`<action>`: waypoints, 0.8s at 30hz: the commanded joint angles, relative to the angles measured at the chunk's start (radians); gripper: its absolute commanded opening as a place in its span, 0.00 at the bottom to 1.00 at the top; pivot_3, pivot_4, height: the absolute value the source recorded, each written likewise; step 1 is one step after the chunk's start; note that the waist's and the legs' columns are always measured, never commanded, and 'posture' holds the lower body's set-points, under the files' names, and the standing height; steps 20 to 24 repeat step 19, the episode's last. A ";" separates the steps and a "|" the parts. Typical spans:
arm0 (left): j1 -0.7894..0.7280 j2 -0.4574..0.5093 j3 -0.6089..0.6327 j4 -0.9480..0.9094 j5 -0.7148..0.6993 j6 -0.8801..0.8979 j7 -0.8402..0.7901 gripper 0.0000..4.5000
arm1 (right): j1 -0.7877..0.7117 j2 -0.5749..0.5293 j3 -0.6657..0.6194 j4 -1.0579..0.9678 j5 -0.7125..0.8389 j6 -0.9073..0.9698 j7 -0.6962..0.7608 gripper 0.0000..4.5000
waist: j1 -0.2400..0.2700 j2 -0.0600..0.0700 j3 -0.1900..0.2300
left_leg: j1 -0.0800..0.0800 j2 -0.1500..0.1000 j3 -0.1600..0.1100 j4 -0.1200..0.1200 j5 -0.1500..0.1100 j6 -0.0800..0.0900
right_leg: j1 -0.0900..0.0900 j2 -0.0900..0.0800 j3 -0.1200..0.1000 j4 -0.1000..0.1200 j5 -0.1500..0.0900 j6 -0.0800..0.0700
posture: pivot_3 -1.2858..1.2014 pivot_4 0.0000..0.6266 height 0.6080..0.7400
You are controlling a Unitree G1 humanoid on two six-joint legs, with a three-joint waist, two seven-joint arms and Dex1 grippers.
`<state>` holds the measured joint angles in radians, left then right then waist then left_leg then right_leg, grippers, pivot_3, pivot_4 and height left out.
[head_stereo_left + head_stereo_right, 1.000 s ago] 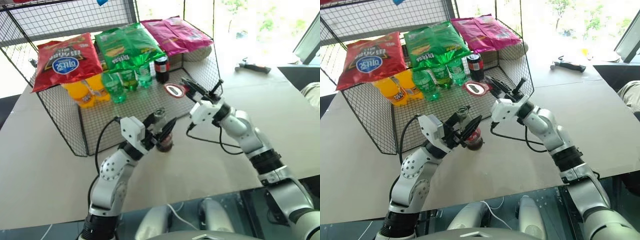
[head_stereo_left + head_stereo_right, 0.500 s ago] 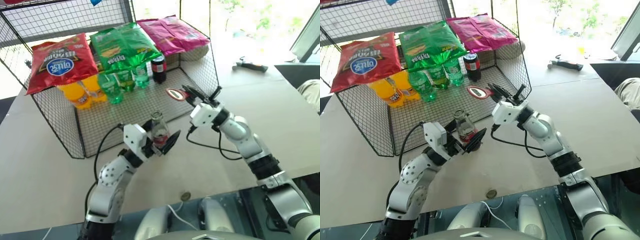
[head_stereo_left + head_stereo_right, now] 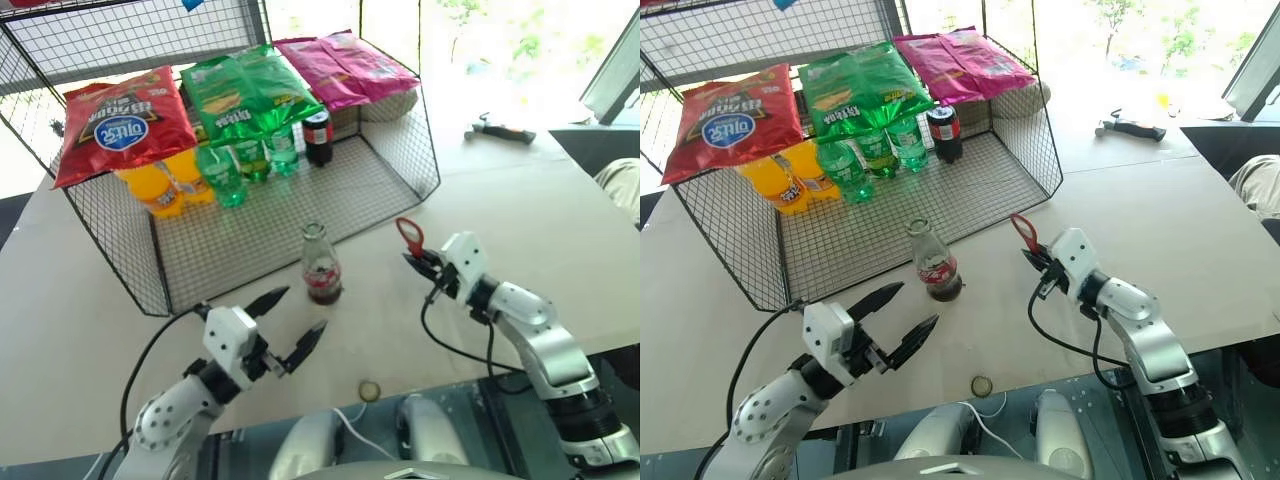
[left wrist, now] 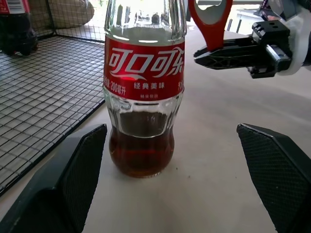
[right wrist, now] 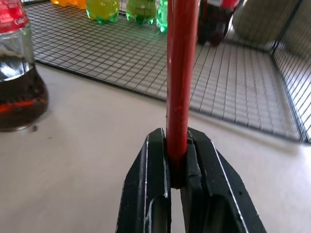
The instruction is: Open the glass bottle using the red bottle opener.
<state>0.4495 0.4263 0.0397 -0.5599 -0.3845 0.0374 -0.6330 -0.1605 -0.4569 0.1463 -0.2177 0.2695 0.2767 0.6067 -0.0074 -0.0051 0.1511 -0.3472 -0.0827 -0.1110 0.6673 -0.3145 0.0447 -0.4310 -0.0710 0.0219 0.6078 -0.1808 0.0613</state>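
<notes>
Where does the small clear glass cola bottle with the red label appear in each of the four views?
Left eye view: glass bottle at centre, standing on the table by the wire rack's front edge.
Right eye view: left of centre.
Left wrist view: close and upright, centre-left.
Right wrist view: at the left edge.
Shared landmark: red bottle opener, upright in the right gripper.

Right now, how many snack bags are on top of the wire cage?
3: a red bag on the robot's left, a green bag in the middle, a pink bag on its right. More may lie hidden.

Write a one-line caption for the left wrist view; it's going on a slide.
Open left jaws flank the uncapped glass bottle on the table; right gripper holds the red bottle opener beside it.
</notes>
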 commanded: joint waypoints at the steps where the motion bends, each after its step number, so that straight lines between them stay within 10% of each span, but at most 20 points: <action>1: 0.031 -0.012 0.033 -0.019 0.004 -0.048 0.010 1.00 | 0.021 -0.037 -0.054 -0.101 0.098 0.156 0.029 0.25 | 0.001 -0.001 0.001 | 0.000 0.000 0.000 0.000 0.000 0.000 | 0.000 0.000 0.000 0.000 0.000 0.000 | 0.52 0.24 1.00; 8: 0.072 -0.049 0.098 0.076 0.049 -0.056 0.087 1.00 | 0.113 -0.141 -0.133 -0.149 0.171 0.243 0.103 0.99 | 0.011 -0.003 0.002 | 0.000 0.000 0.000 0.001 0.000 0.000 | 0.000 0.000 -0.001 0.000 0.000 0.000 | 0.52 0.24 1.00; 24: 0.088 -0.005 0.200 0.156 0.068 -0.059 0.080 1.00 | 0.190 -0.176 -0.344 0.013 0.192 -0.051 0.271 0.99 | 0.022 -0.004 0.003 | -0.001 0.000 -0.001 0.001 0.002 -0.003 | 0.001 0.000 -0.003 -0.001 0.000 0.001 | 0.52 0.24 1.00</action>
